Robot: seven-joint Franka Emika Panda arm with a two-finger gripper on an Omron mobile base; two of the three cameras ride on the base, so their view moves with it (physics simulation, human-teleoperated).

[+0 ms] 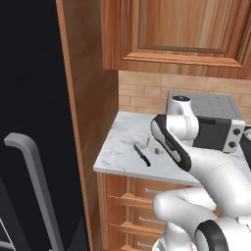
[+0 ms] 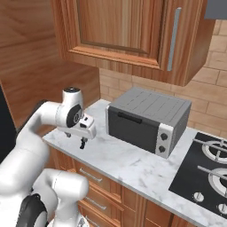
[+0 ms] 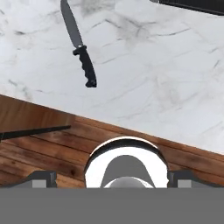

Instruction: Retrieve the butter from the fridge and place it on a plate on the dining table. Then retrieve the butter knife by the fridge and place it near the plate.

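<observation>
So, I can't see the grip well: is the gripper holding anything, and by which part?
Nothing. The gripper is open; the knife lies untouched on the counter.

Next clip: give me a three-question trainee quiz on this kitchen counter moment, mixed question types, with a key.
1. True or false: the butter knife lies on the marble counter.
2. The gripper is: A) shut on the knife, B) open above the counter, C) inside the toaster oven.
3. Fill in: the stovetop sits to the toaster oven's ____ in the right base view.

Key: 1 true; 2 B; 3 right.
</observation>
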